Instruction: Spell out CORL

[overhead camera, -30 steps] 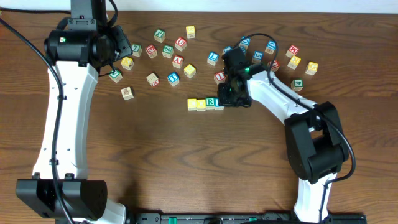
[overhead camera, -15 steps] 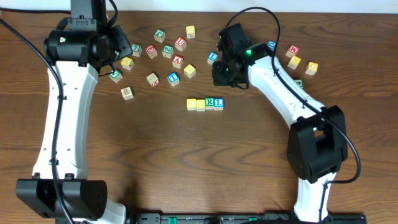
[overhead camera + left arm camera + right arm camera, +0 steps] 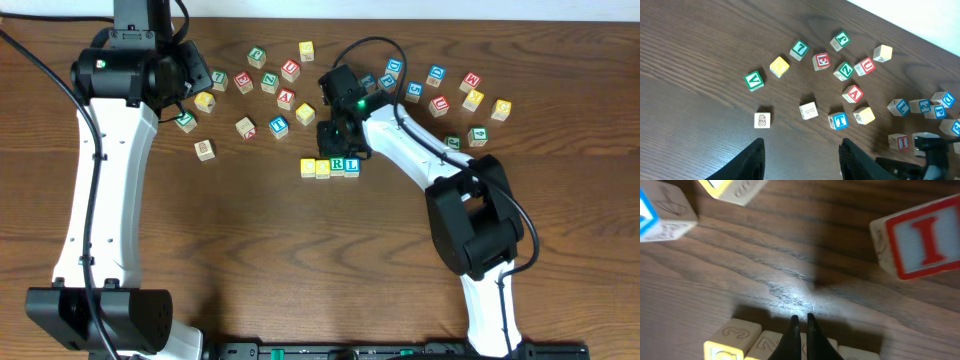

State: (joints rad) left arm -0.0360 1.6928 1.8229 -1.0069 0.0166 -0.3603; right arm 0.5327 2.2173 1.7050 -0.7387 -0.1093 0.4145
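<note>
Overhead, your four-block row [image 3: 330, 166] sits mid-table, right gripper [image 3: 333, 137] just on its far side. Left wrist: left gripper [image 3: 801, 159] is partly open, empty. Right wrist: that one's clenched on nothing. Its blocks look light, stiff, kinda slick, so pinch opposite flat faces.

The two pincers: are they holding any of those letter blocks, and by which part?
Nothing is held. The right pincer is shut, empty, at the row of wooden letter blocks; the left pincer hangs open, empty.
</note>
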